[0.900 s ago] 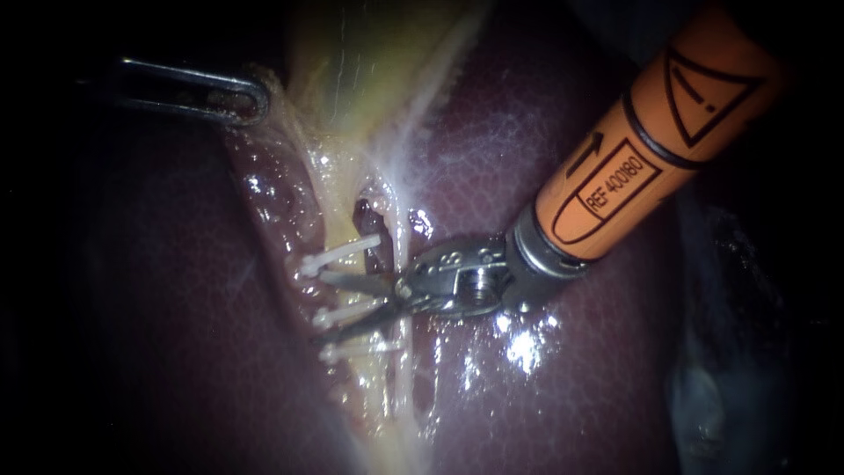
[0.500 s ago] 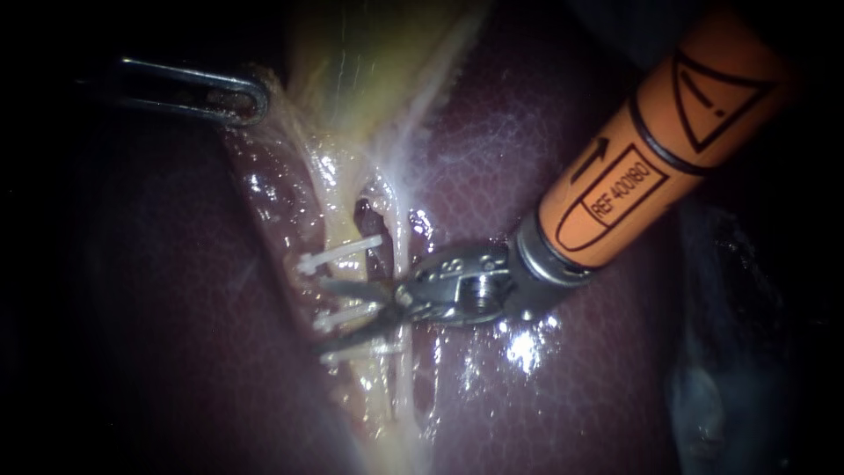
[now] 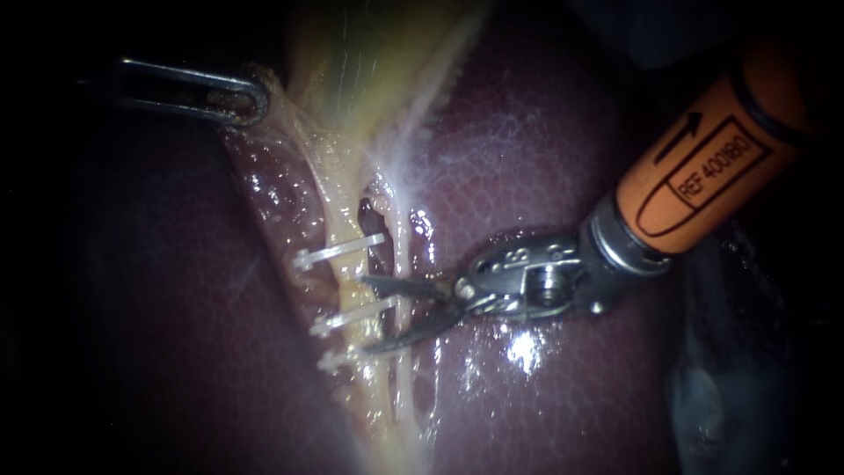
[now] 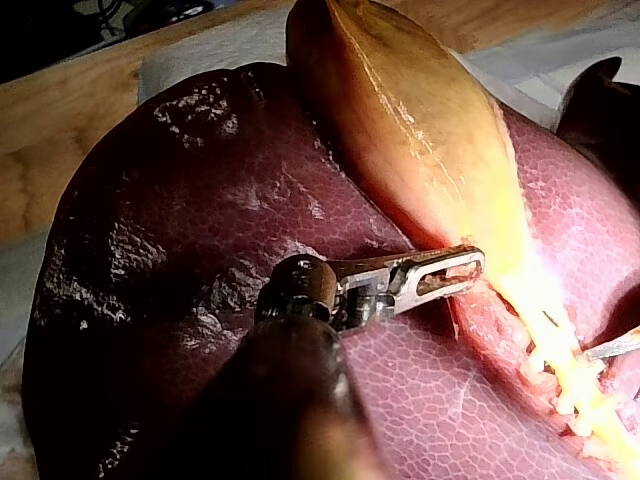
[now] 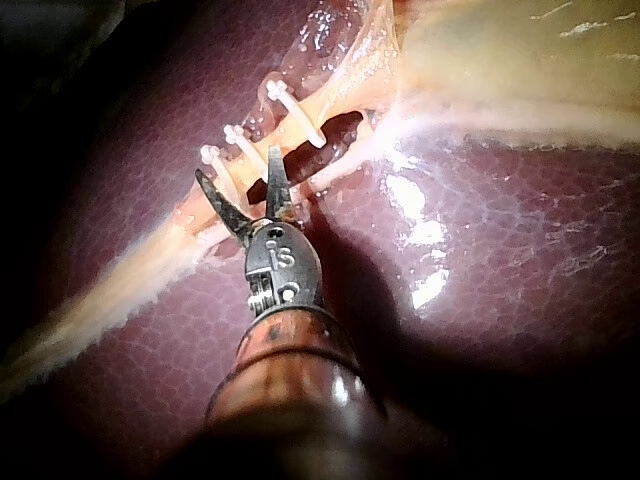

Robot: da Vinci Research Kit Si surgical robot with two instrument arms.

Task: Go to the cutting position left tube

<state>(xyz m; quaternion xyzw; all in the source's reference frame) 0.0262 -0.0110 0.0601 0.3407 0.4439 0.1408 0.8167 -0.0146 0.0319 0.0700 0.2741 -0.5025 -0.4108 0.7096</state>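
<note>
Three white plastic clips (image 3: 338,251) cross the pale yellow left tube (image 3: 337,220), and my right instrument (image 3: 367,314), blades gaping, has drawn back until only their tips flank the middle clip (image 3: 352,315), probably to re-aim; my left instrument (image 3: 253,101) grips the edge of the yellowish gallbladder (image 3: 352,70).
</note>
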